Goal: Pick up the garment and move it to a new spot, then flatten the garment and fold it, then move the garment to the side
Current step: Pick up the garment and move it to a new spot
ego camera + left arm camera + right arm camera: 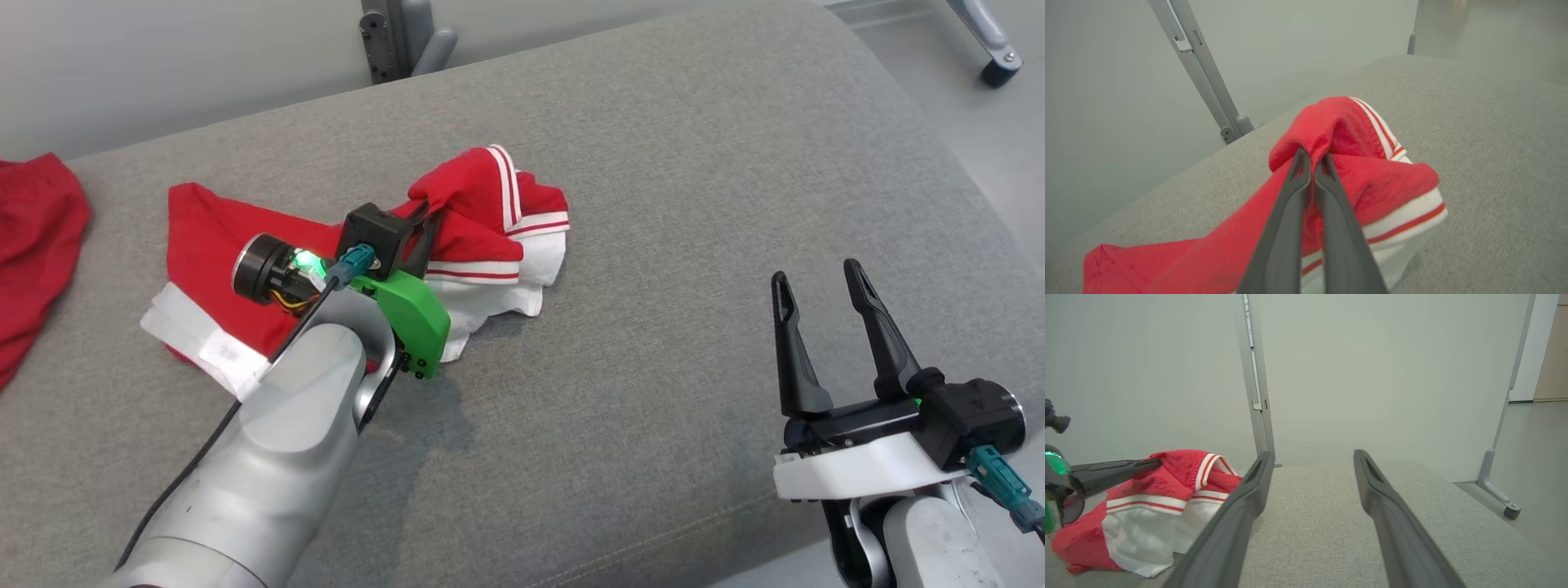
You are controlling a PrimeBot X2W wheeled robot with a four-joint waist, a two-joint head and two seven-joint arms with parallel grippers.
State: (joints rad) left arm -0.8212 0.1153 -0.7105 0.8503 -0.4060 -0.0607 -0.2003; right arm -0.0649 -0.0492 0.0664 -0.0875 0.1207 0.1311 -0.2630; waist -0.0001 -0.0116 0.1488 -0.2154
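The garment [482, 237] is a red piece with white bands and red stripes, crumpled on the grey couch cushion [694, 204]. My left gripper [424, 219] is shut on a raised fold of its red cloth; in the left wrist view the two fingertips pinch the garment [1355, 179] at that gripper [1312, 157]. One end of the cloth lifts off the cushion, the rest trails down to the left. My right gripper [816, 282] stands open over bare cushion at the lower right, apart from the cloth. In the right wrist view that gripper [1312, 457] is open, with the garment [1159, 498] at its left.
Another red cloth [37, 237] lies at the cushion's far left edge. Grey metal frame legs [404, 37] stand behind the couch, and a wheeled leg [992, 61] is at the far right on the floor. The cushion's right edge drops off beyond my right gripper.
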